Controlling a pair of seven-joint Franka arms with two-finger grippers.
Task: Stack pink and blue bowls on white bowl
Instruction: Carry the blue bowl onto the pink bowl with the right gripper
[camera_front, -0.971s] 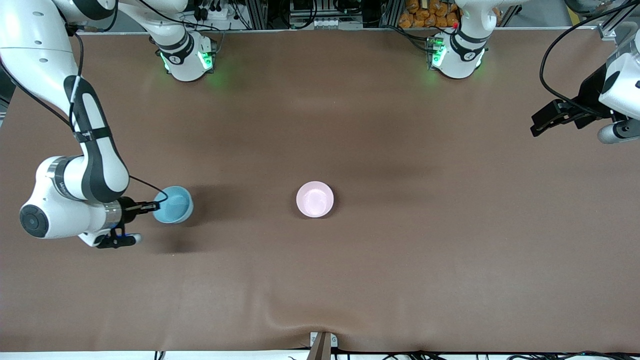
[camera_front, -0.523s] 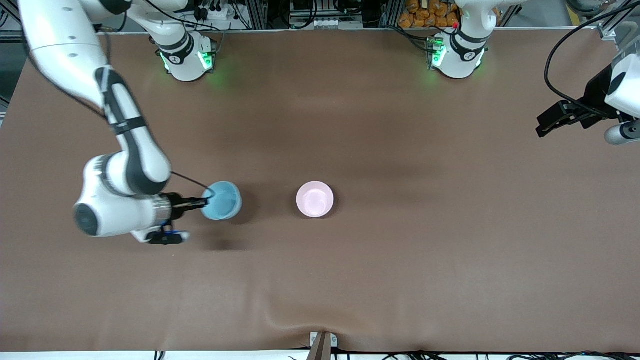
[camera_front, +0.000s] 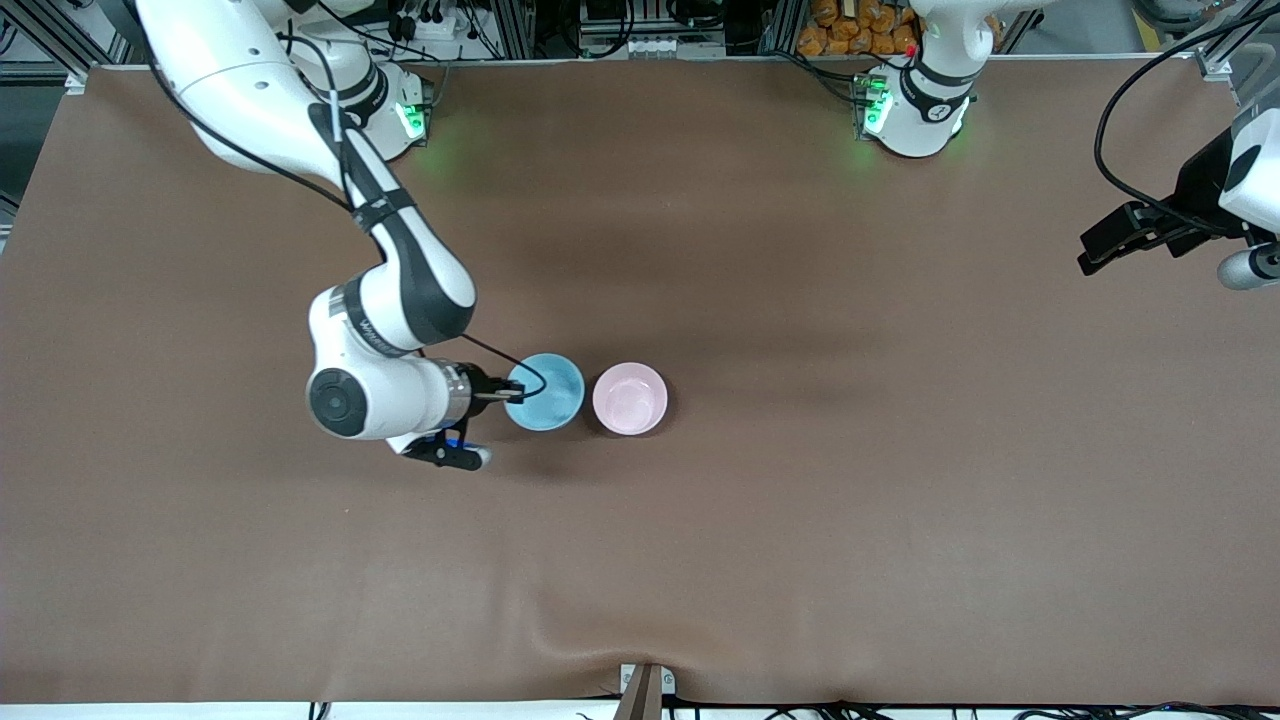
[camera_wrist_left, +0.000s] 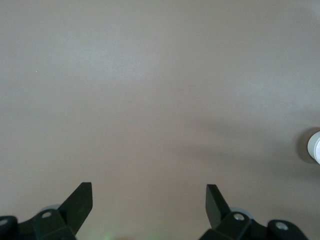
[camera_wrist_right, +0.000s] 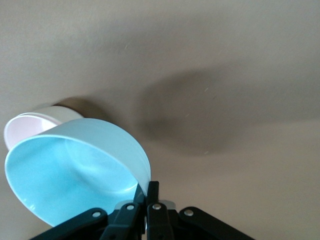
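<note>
**Front view: blue bowl carried in beside the pink bowl at mid-table**

The front view shows a brown cloth-covered table with two Franka arms based along its top edge. The right arm reaches down to the middle of the table, and the right gripper is pinched on the rim of a small round light sky-blue plastic bowl, fingers pressed together with the bowl wall between them. The blue bowl is up in the air, over the table just beside a small round pale pink plastic bowl, on the side toward the right arm's end of the table. The two rims appear almost to meet in this view, though whether they touch cannot be told.

The pink bowl stands upright near the centre of the table, well away from every edge. In the right wrist view its outer wall looks white below a pale pink inside; whether a white bowl sits under it cannot be told. That same view shows the blue bowl tilted, its hollow open to the camera, with the closed fingertips clamped on its rim.

The left arm waits at its own end of the table, close to that edge. The left gripper hangs over bare cloth with its fingers spread wide and nothing between them, as the left wrist view confirms.
</note>
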